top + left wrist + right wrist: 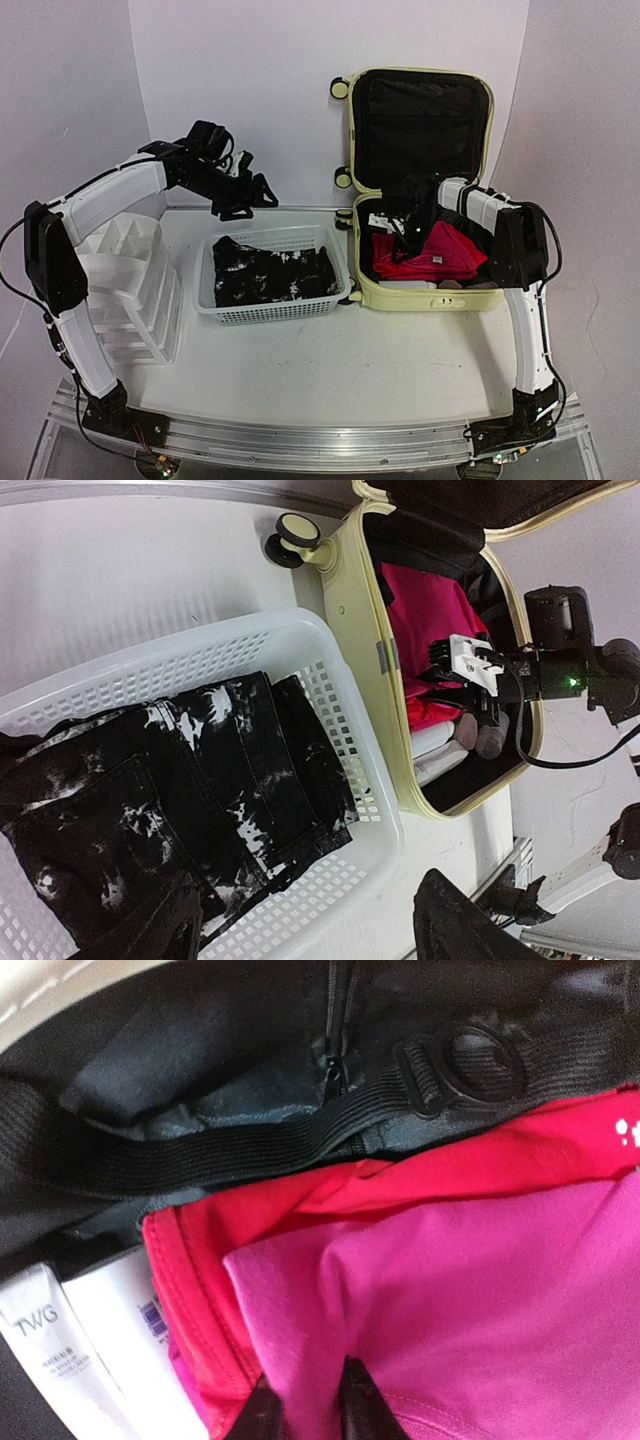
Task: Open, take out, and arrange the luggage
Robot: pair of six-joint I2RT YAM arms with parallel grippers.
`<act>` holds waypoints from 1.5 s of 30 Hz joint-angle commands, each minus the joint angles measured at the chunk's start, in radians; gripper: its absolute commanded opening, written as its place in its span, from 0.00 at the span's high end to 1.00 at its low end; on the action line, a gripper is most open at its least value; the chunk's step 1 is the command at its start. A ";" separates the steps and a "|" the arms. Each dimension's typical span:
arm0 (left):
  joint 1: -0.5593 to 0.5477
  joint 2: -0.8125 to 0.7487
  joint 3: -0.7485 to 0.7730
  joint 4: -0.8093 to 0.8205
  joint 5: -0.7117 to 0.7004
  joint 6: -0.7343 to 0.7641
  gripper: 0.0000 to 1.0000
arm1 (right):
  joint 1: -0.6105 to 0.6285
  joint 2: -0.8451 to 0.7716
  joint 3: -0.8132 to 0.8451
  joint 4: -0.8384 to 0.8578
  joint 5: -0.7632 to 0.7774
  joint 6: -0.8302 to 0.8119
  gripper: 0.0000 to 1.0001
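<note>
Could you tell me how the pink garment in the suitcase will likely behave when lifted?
The pink garment looks soft and creased, so it will probably droop. It looks thin, so likely light, and may drag the red cloth underneath.

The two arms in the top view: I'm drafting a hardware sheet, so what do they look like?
The left arm and right arm share white boxy link shells, black joint housings and thin black cables alongside. The left gripper and right gripper have dark tapered fingers. A white block and small green light sit at the right wrist.
</note>
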 commanded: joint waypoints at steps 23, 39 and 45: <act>-0.001 0.016 0.099 0.011 0.049 -0.003 0.25 | -0.043 -0.046 0.042 -0.015 -0.099 0.021 0.61; 0.000 0.025 0.106 0.011 0.059 -0.002 0.25 | -0.052 -0.023 0.062 -0.065 -0.115 -0.002 0.64; 0.000 0.038 0.123 0.010 0.074 -0.008 0.25 | -0.047 -0.029 0.030 -0.064 -0.118 -0.012 0.60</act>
